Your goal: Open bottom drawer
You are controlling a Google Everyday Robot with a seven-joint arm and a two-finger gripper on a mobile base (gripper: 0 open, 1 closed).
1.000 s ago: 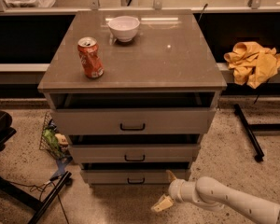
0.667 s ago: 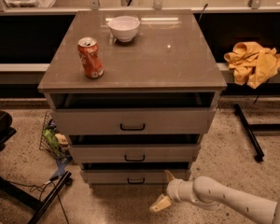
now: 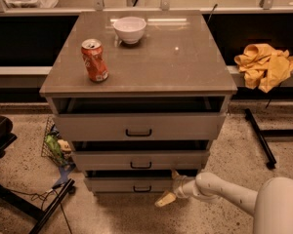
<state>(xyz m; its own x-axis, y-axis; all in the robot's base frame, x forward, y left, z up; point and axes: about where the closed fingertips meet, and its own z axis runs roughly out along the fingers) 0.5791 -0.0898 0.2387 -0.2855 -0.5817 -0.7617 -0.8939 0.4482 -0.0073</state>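
Note:
The bottom drawer [image 3: 115, 184] is the lowest and narrowest of three grey-beige fronts, with a small black bar handle [image 3: 142, 189]. It stands out a little from the cabinet, with a dark gap above it. My gripper [image 3: 167, 188] is low at the drawer's right end, to the right of the handle, on a white arm [image 3: 219, 189] coming in from the lower right. It is open. One tan finger [image 3: 164, 199] points down-left over the floor. The other finger [image 3: 175, 174] reaches up by the drawer's top right corner.
The middle drawer [image 3: 139, 160] and top drawer [image 3: 136, 126] sit above, both slightly out. A red can [image 3: 94, 60] and a white bowl [image 3: 130, 29] stand on the cabinet top. A yellow cloth [image 3: 264, 65] lies at the right. A wire basket [image 3: 54, 145] and black legs [image 3: 49, 206] are at the left.
My gripper has moved a little left and down, closer to the bottom drawer's right end. The drawers, can and bowl have not moved.

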